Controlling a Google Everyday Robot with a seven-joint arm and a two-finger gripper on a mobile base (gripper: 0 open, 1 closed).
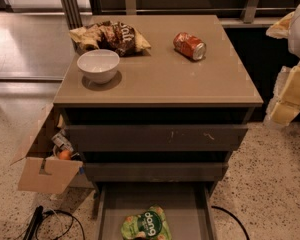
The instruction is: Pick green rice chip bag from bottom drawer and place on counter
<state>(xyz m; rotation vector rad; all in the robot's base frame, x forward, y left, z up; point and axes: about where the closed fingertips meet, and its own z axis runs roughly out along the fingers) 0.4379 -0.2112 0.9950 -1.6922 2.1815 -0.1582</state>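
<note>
Beige-tan, smooth and thin-edged, the counter (190, 84) has bare surface from its centre round to 6 o'clock. At its 10 o'clock sits a round white bowl (98, 65), and a crinkled brown chip bag (112, 36) lies behind it. A red can (189, 45) lies on its side at 1 o'clock. The grey, flat-floored bottom drawer (182, 204) stands pulled open at 6 o'clock of the view. The glossy green rice chip bag (146, 225) lies in its near end, with bare floor on either side, its white label lettering inverted. The pale gripper (289, 96) hangs at 3 o'clock, apart from the cabinet. It is wide open.
</note>
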